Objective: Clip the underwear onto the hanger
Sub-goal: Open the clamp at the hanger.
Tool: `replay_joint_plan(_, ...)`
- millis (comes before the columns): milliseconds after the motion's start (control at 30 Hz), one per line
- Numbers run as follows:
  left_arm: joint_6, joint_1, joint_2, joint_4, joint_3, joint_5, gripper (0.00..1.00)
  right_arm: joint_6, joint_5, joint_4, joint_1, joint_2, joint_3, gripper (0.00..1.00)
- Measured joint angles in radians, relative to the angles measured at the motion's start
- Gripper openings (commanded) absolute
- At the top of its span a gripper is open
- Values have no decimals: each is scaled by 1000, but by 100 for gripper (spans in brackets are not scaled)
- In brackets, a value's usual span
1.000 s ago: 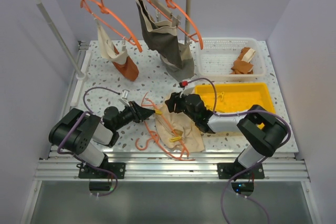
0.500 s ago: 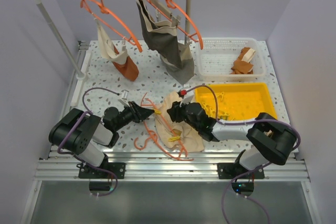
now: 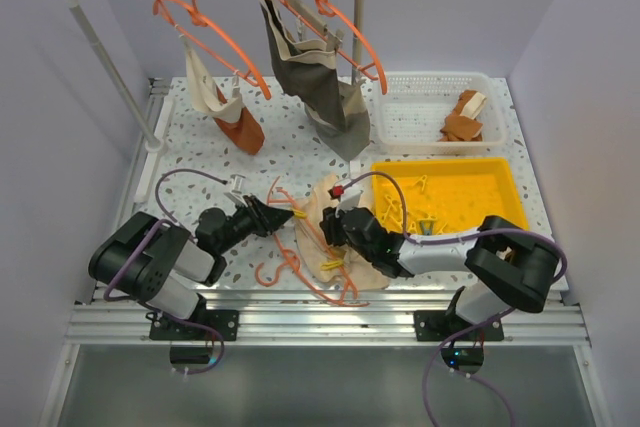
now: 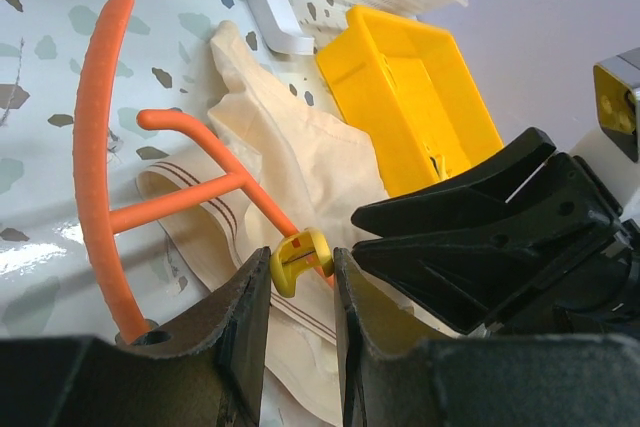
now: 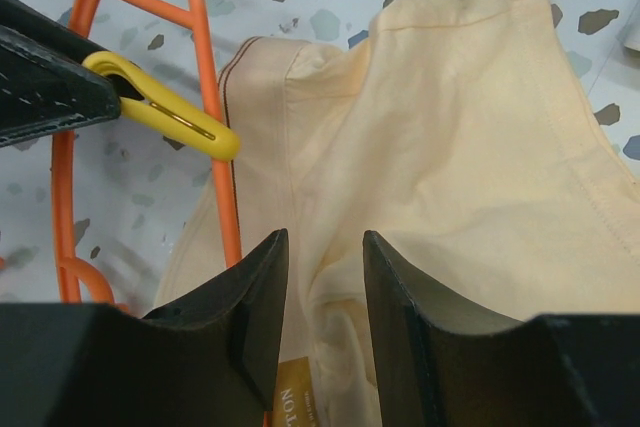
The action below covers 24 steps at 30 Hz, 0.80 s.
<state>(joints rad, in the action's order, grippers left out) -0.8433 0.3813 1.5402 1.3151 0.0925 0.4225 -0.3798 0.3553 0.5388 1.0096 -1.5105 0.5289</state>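
On the speckled table, between the two arms at its near edge, we see the cream underwear lying rumpled, just left of the yellow tray. The orange hanger is held tilted above the table, one thin bar crossing over the cloth and its outer loop running along the cloth's left edge. The left gripper is clenched on a yellow clothes peg, held right at that thin bar. The right gripper hangs low over the middle of the underwear, its fingers a little apart with a fold of cloth showing between them; we cannot tell whether it pinches the cloth or merely rests on it. The two grippers' tips are near each other.
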Motion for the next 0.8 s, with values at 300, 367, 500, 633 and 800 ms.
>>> replay_joint_plan(300, 12, 10, -8, -1, -7, -22, 0, 15, 5, -10, 57, -62, 21, 38)
replay_joint_plan(367, 21, 14, -8, -2, -10, -34, 0, 23, 23, -15, 71, -72, 32, 38)
replay_joint_plan(500, 44, 23, -15, -5, -24, -63, 0, 31, 54, -18, 104, -73, 41, 38)
replay_joint_plan(633, 63, 40, -19, -13, -34, -80, 0, 29, 40, -25, 149, -73, 59, 38)
replay_joint_plan(800, 94, 68, -34, -12, -37, -113, 0, 28, 20, -32, 180, -73, 87, 38)
